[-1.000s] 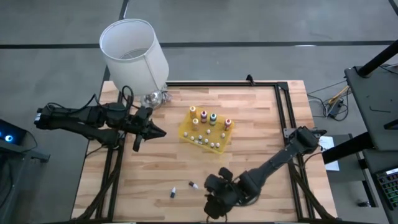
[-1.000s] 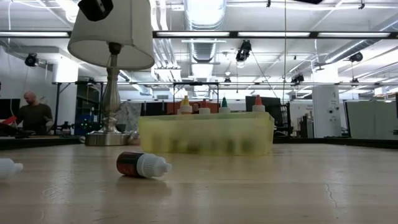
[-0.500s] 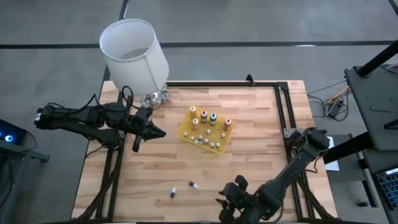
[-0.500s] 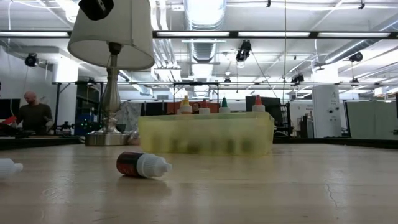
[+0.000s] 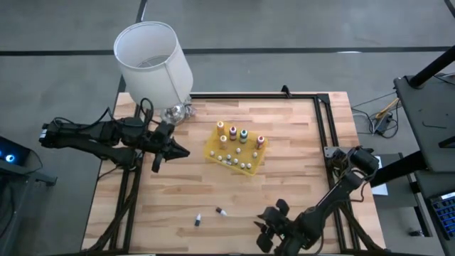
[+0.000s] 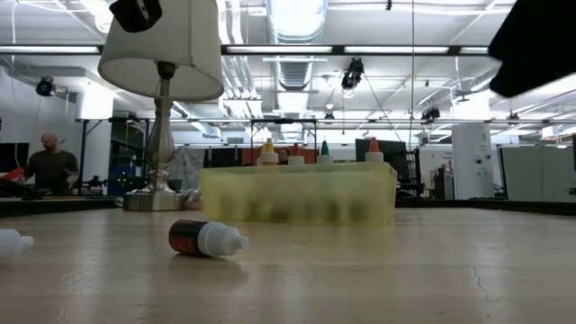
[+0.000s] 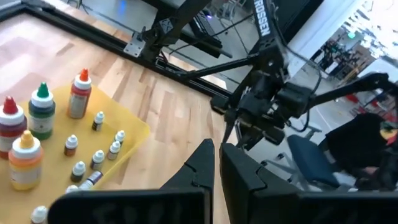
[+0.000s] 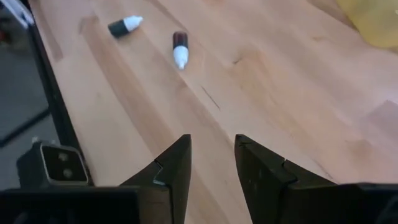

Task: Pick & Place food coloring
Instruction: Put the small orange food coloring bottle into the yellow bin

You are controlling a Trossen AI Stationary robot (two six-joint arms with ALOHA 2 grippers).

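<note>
the right gripper [image 5: 269, 229] has slid back along the near table edge, away from the two loose food coloring vials [image 5: 210, 215], fingers parted and empty, while the left gripper [image 5: 179, 151] sits clenched on nothing beside the yellow tray [image 5: 213, 151] of bottles. looks like the approach step — next it must swing back and straddle one vial. only "rossen" reads — on the far arm in the left wrist view.

Your low view cuts one vial [image 6: 11, 240] at the left edge. The tray wall [image 6: 297, 193] veils the small vials behind it. From above, the two loose vials [image 5: 210, 215] read too small for colour. Right end effector [image 5: 269, 229] empty.
</note>
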